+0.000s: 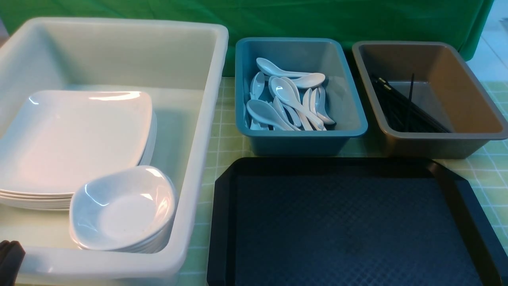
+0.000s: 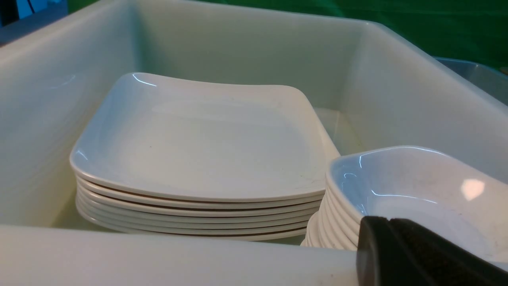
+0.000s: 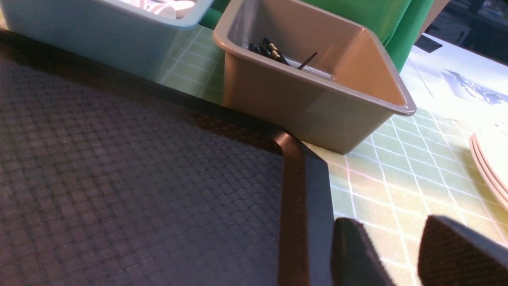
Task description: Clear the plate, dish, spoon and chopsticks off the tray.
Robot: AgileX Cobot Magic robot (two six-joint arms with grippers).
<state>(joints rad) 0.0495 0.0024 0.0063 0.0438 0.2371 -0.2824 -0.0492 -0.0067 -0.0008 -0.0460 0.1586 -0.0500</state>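
The black tray [image 1: 349, 222] lies at the front right, its diamond-textured floor bare; it also shows in the right wrist view [image 3: 119, 178]. A stack of large white plates [image 1: 71, 135] lies in the white tub [image 1: 206, 119], with a stack of small dishes [image 1: 123, 206] in front of it. White spoons [image 1: 285, 99] lie in the blue tub [image 1: 345, 95]. Black chopsticks [image 1: 405, 107] lie in the grey tub [image 1: 468, 87]. My left gripper [image 2: 388, 219] is shut and empty at the white tub's near rim, by the dishes [image 2: 416, 190]. My right gripper [image 3: 391, 222] is open and empty over the mat beside the tray's corner.
A green gridded mat [image 1: 222, 131] covers the table, and a green cloth hangs behind the tubs. The three tubs stand in a row behind and to the left of the tray. A stack of pale plate edges [image 3: 492, 159] shows on the mat beyond the right gripper.
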